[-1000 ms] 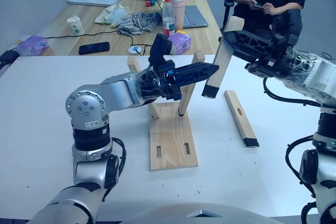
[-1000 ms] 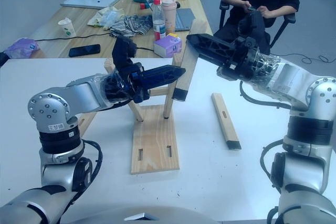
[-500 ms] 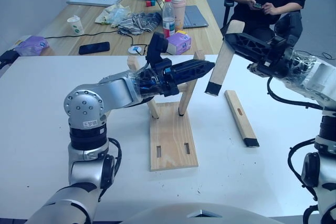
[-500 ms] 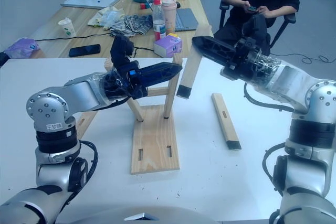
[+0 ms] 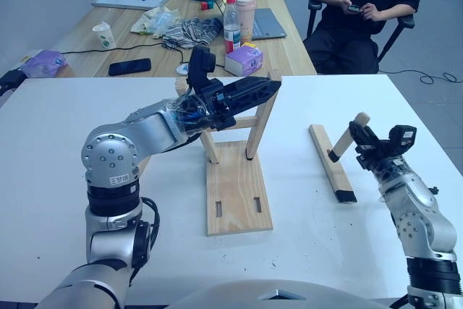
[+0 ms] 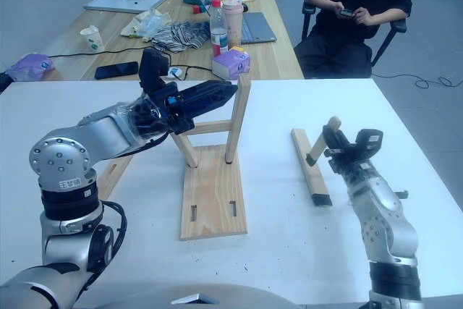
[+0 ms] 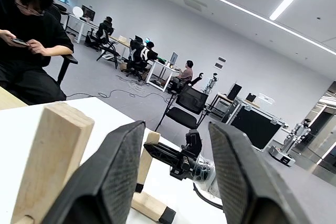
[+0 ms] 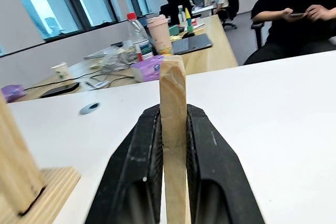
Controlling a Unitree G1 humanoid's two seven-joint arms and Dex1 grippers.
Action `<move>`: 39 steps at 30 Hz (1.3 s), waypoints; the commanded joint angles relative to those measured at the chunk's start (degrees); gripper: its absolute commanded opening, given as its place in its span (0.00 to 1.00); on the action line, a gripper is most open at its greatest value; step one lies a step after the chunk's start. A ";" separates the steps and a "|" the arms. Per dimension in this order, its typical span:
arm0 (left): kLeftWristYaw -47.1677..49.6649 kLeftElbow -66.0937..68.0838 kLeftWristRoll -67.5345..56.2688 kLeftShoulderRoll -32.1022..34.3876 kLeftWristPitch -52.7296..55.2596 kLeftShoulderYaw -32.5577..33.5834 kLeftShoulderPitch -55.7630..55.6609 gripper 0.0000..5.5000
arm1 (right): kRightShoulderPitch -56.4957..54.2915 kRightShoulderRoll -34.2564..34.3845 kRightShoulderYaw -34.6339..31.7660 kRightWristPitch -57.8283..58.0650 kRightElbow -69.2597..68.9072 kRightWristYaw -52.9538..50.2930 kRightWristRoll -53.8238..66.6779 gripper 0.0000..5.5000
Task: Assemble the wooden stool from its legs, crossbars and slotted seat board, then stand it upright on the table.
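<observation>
A white surface [image 5: 65,179] carries a pale seat board [image 5: 235,193] lying flat. Above the board's far end, the left gripper [image 5: 273,88] hovers with its fingers partly open and holding nothing, just beside the top of one standing leg [image 5: 262,117]. That leg and a second leg [image 5: 206,142] rise from the board's far end, leaning apart, joined by a crossbar [image 5: 242,122]. Right of the board, a loose leg [image 5: 331,162] lies flat on the surface. Farther right, the right gripper [image 8: 173,111] is clamped on another leg [image 8: 172,80], tilted, its dark lower end down by the loose leg.
</observation>
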 commanded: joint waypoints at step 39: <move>-2.37 0.34 0.65 1.05 -0.13 -1.35 -0.46 0.40 | 3.13 11.18 0.41 -25.16 28.74 9.85 -20.26 0.07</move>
